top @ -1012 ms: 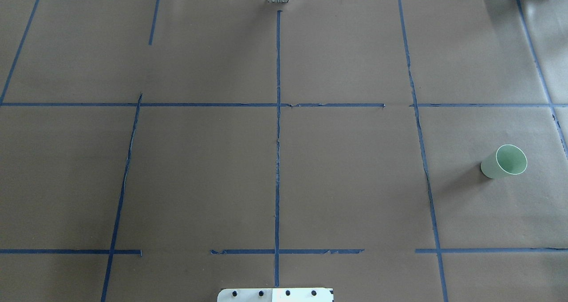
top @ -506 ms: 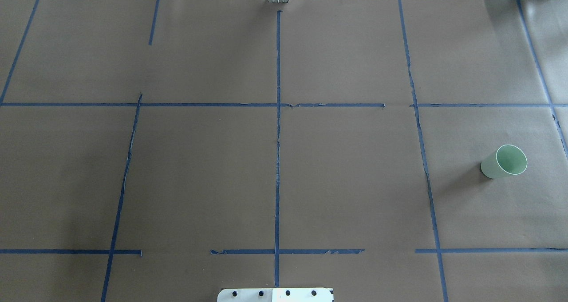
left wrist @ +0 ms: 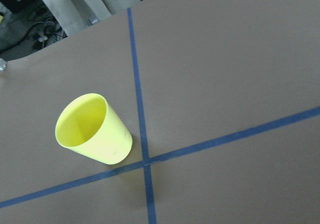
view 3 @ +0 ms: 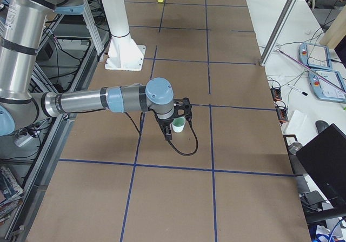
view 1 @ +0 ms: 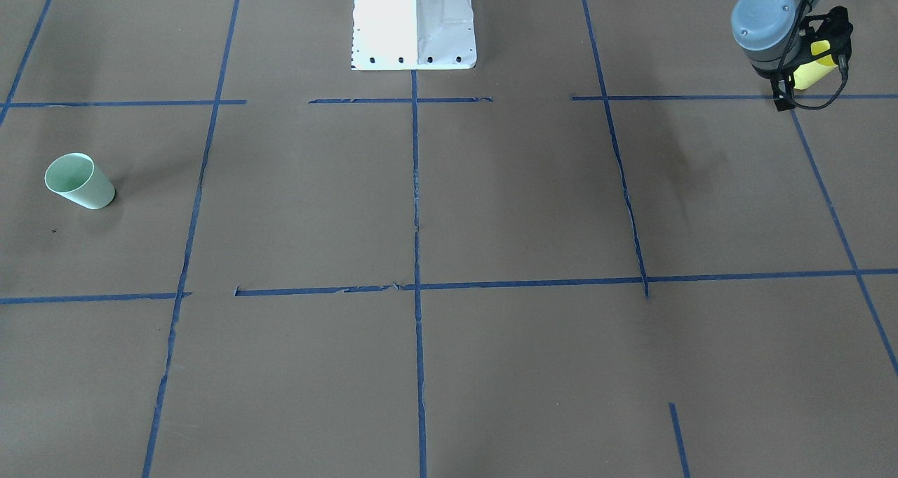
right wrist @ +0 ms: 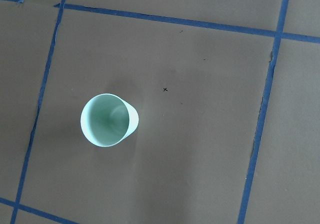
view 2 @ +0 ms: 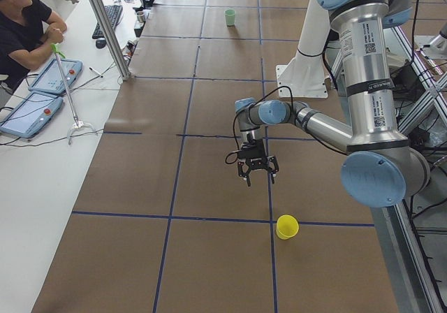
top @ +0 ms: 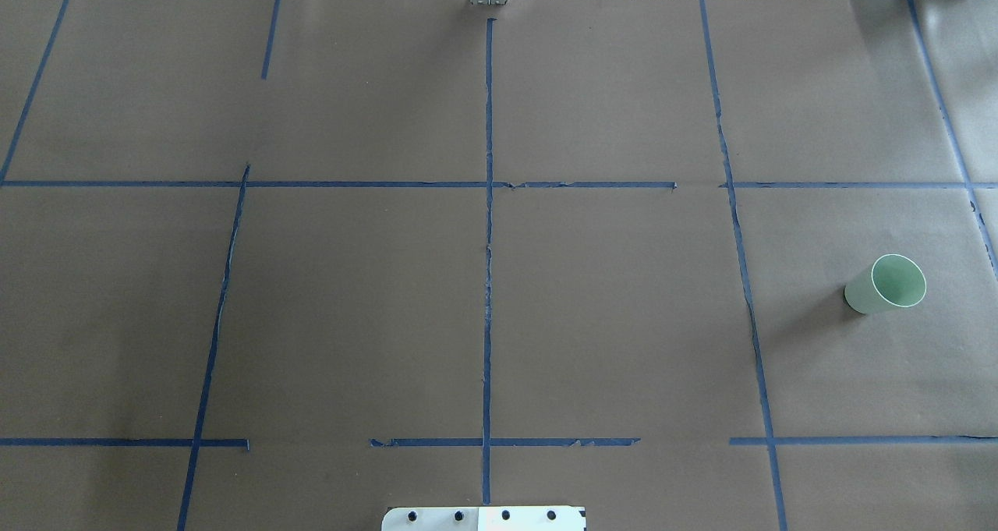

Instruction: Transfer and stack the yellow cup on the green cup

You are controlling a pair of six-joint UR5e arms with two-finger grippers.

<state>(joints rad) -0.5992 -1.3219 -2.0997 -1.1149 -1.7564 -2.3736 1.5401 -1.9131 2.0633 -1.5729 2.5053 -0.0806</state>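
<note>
Exterior left: left gripper [view 2: 258, 177] hangs above the table [view 2: 209, 187], pointing down, fingers spread w/ a clear gap, nothing btwn them. The yellow cup [view 2: 287, 226] stands upright, mouth up, on the brown paper near the gripper but apart from it, at the table's left end on the robot's side. Left wrist view shows the cup standing free, base just beside a crossing of blue tape lines [left wrist: 137, 59].

Exterior right: right gripper [view 3: 174, 124] sits over the green cup [view 3: 179, 125], forearm stretched out roughly level above the table. Only this side view shows it, w/ its jaws wide open. Right wrist view looks almost straight down into the cup, which is upright, mouth up & standing free inside a tape square. Overhead view puts it toward the table's right end, so the 2 cups are well apart, at opposite ends.

A person [view 2: 21, 26] sits at a white bench [view 2: 35, 159] beside the table, w/ tablets [view 2: 28, 114] on it.
</note>
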